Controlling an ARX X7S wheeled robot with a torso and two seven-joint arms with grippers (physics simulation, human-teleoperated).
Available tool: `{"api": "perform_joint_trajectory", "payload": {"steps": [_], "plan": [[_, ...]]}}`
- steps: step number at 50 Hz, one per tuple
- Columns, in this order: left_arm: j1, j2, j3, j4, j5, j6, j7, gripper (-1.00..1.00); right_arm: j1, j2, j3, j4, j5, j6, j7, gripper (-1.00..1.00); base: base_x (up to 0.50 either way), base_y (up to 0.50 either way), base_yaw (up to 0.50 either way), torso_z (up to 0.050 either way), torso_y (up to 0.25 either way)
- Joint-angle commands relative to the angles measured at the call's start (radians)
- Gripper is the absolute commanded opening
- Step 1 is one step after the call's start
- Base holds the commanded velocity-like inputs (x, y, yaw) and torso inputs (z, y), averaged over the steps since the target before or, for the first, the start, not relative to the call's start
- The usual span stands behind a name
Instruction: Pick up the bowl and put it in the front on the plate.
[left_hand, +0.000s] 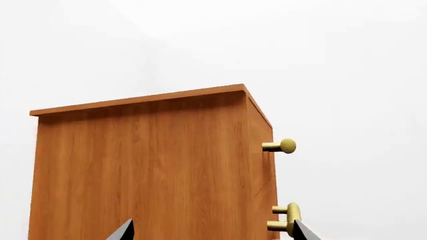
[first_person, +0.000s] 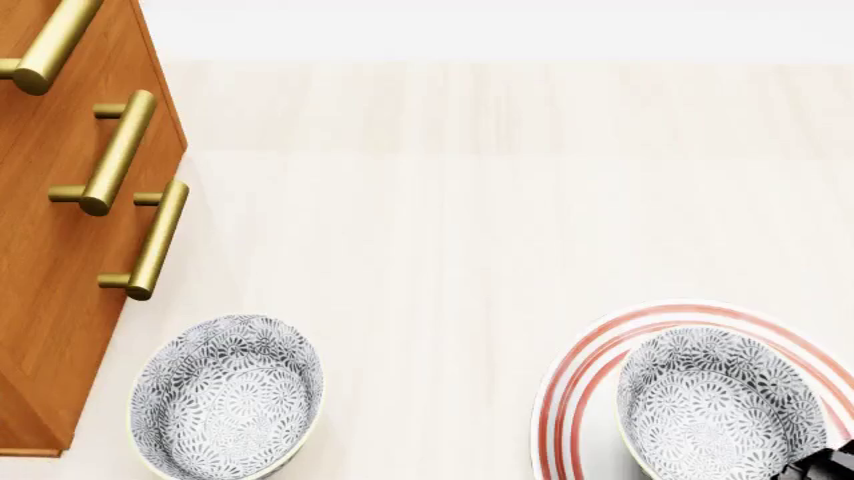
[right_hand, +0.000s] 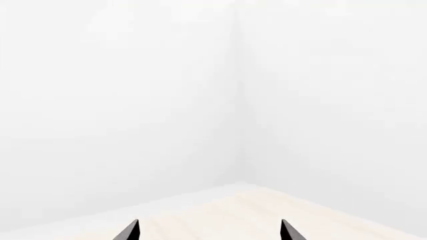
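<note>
In the head view a floral grey-blue bowl (first_person: 227, 397) stands on the pale table beside the wooden cabinet. A look-alike bowl (first_person: 721, 408) sits upright on the red-ringed white plate (first_person: 577, 372) at the lower right. Only a dark bit of my right arm (first_person: 830, 463) shows, at the corner next to that plate. My left gripper (left_hand: 213, 231) is open, its fingertips wide apart, facing the cabinet's side with nothing between them. My right gripper (right_hand: 210, 231) is open too, pointing at the table's far edge and the white wall. Neither wrist view shows a bowl or the plate.
The wooden cabinet (first_person: 60, 260) with brass bar handles (first_person: 150, 242) stands at the table's left; the left wrist view shows its side (left_hand: 147, 170) and a handle (left_hand: 288, 220) close ahead. The pale table (first_person: 467, 230) stretches back to a white wall.
</note>
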Motion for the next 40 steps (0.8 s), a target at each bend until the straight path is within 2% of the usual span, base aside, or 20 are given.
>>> {"api": "perform_joint_trajectory", "payload": {"steps": [1, 3, 7, 15, 20, 25, 33, 40], "plan": [[0.006, -0.008, -0.097, 0.017, 0.025, 0.007, -0.046, 1.0, 0.022, -0.069, 0.031, 0.053, -0.231, -0.193, 0.015, 1.0, 0.0, 0.0, 0.0, 0.0, 0.0], [0.006, -0.013, -0.117, 0.031, 0.032, 0.0, -0.056, 1.0, 0.029, -0.074, 0.05, 0.066, -0.169, -0.22, 0.016, 1.0, 0.0, 0.0, 0.0, 0.0, 0.0], [-0.002, -0.018, -0.139, 0.035, 0.022, -0.006, -0.066, 1.0, 0.049, -0.077, 0.071, 0.07, -0.211, -0.236, 0.03, 1.0, 0.0, 0.0, 0.0, 0.0, 0.0], [-0.026, -0.046, -0.273, 0.102, 0.025, -0.055, -0.122, 1.0, 0.119, -0.066, 0.146, -0.016, -0.323, -0.289, 0.066, 1.0, 0.0, 0.0, 0.0, 0.0, 0.0], [-0.028, -0.05, -0.307, 0.133, 0.028, -0.053, -0.138, 1.0, 0.141, -0.071, 0.174, -0.022, -0.367, -0.341, 0.08, 1.0, 0.0, 0.0, 0.0, 0.0, 0.0], [-0.041, -0.057, -0.343, 0.15, 0.022, -0.068, -0.15, 1.0, 0.161, -0.071, 0.197, -0.012, -0.36, -0.34, 0.092, 1.0, 0.0, 0.0, 0.0, 0.0, 0.0], [-0.052, -0.077, -0.443, 0.214, 0.001, -0.111, -0.18, 1.0, 0.248, -0.034, 0.313, -0.066, -0.374, -0.293, 0.13, 1.0, 0.0, 0.0, 0.0, 0.0, 0.0], [-0.051, -0.077, -0.459, 0.21, 0.001, -0.108, -0.185, 1.0, 0.236, -0.052, 0.307, -0.037, -0.381, -0.317, 0.132, 1.0, 0.0, 0.0, 0.0, 0.0, 0.0]]}}
